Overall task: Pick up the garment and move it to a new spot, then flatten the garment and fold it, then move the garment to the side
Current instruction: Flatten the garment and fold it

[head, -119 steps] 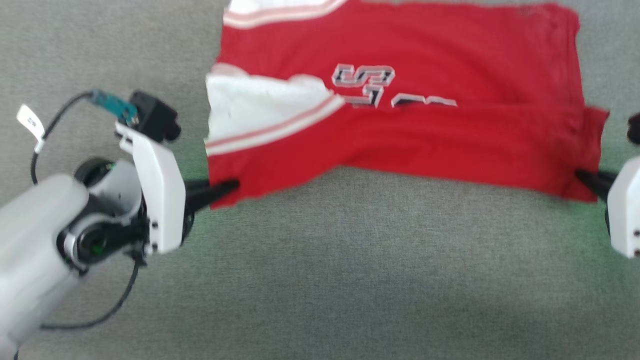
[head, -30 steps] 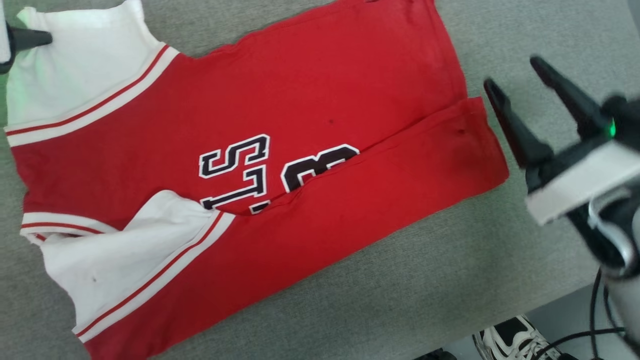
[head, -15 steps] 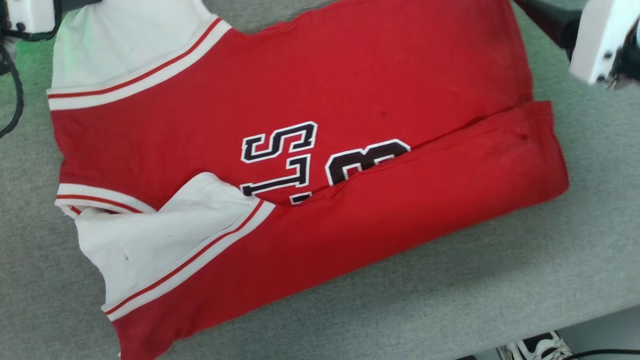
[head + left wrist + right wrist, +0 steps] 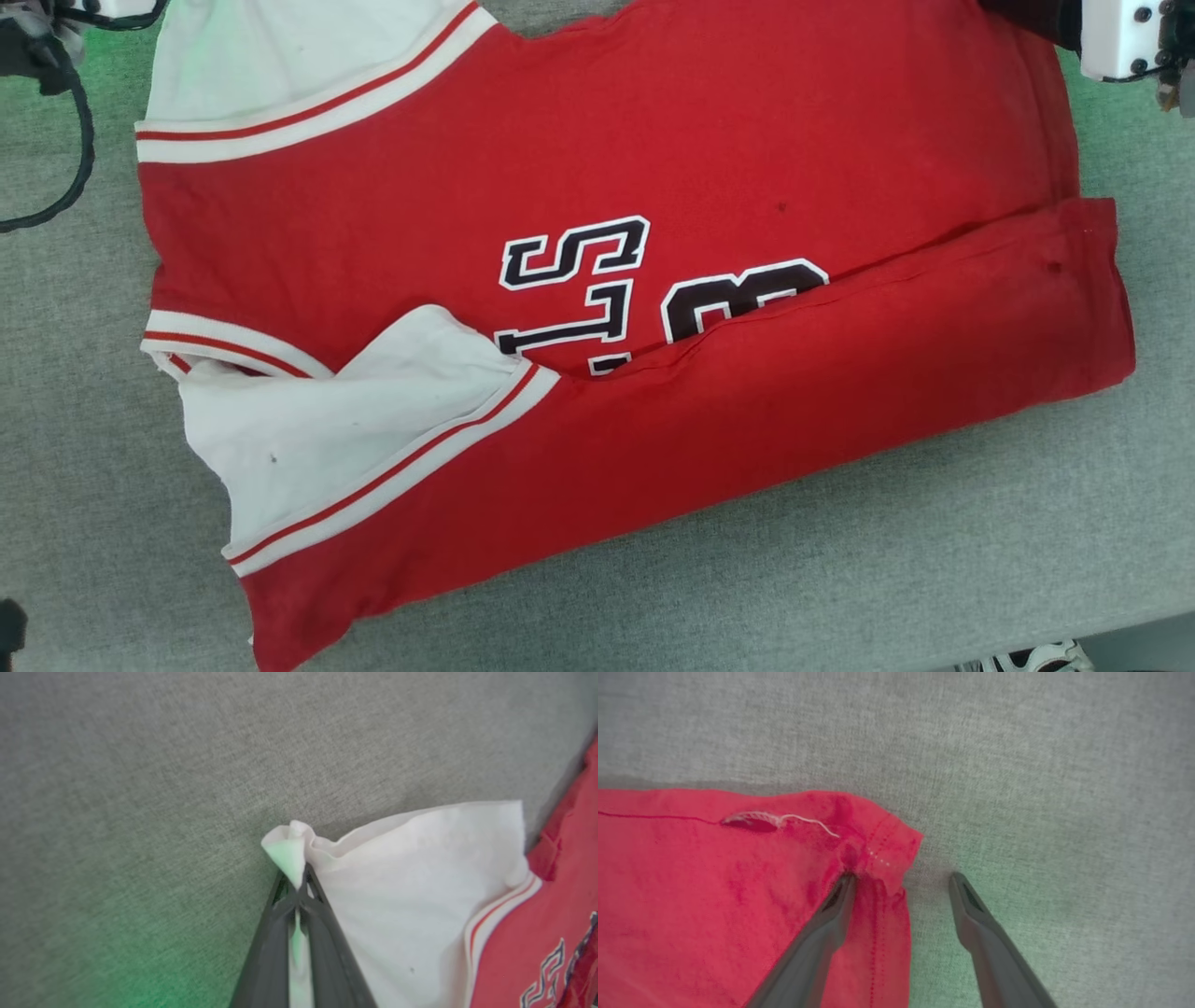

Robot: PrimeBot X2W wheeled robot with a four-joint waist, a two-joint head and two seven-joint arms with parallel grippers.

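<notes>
**Item:** garment point(image 4: 653, 168), a red T-shirt with white sleeves and white-red-white striped trim.

**Location:** lies tilted across most of the head view, on the grey fabric surface point(image 4: 840, 579).

**Condition:**
- The lower long edge is folded up over the body. The fold covers part of the black-and-white lettering point(image 4: 574, 280).
- The lower white sleeve point(image 4: 355, 439) is turned inward at the lower left of the frame.
- The upper white sleeve point(image 4: 280, 56) lies flat at the upper left.

**Left gripper** point(image 4: 299, 889): bottom centre of the left wrist view. The jaws are pinched together on a bunched corner of the upper white sleeve, and white cloth shows between the fingers.

**Right gripper** point(image 4: 902, 877): bottom centre of the right wrist view. The jaws stand apart and hold nothing.
- One finger tip is at the red cloth by the hem corner point(image 4: 887, 849).
- The other is over bare grey surface just beside it.

**Sundries:**
- A black cable point(image 4: 79, 159) loops at the upper left edge of the head view.
- The toe of a shoe point(image 4: 1036, 661) shows at the bottom right, past the edge of the surface.
</notes>
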